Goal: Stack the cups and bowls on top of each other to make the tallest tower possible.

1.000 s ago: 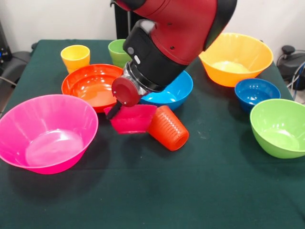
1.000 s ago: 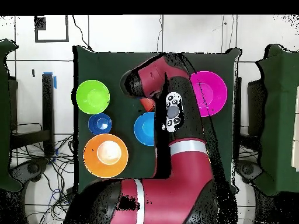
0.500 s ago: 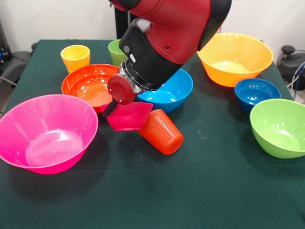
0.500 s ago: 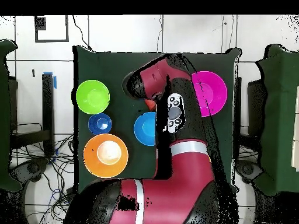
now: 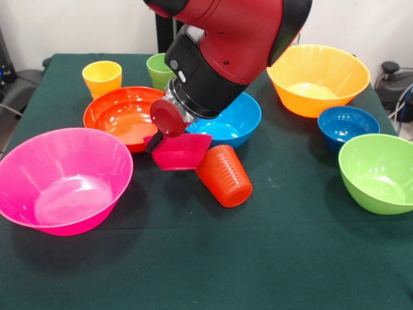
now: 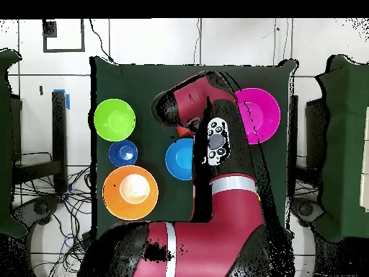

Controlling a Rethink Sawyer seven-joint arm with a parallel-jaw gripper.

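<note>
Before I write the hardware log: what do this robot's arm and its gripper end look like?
The arm is bulky and glossy red with black sections; overhead, a pale grey band rings one link and a white panel with dark buttons sits on it. At the wrist, a silver collar and a round dark-red disc lead to the small dark gripper.

Red and black arm reaching low over the worktop.

The glossy red upper link of the arm (image 5: 232, 26) descends from the top of the front view, ending in a black wrist housing, a silver collar and a round red end cap (image 5: 168, 118). The gripper (image 5: 157, 139) shows only as a dark tip below the cap; the state of its jaws cannot be made out. Overhead, the arm (image 6: 216, 137) extends from its base at the bottom edge toward the table's centre.
</note>
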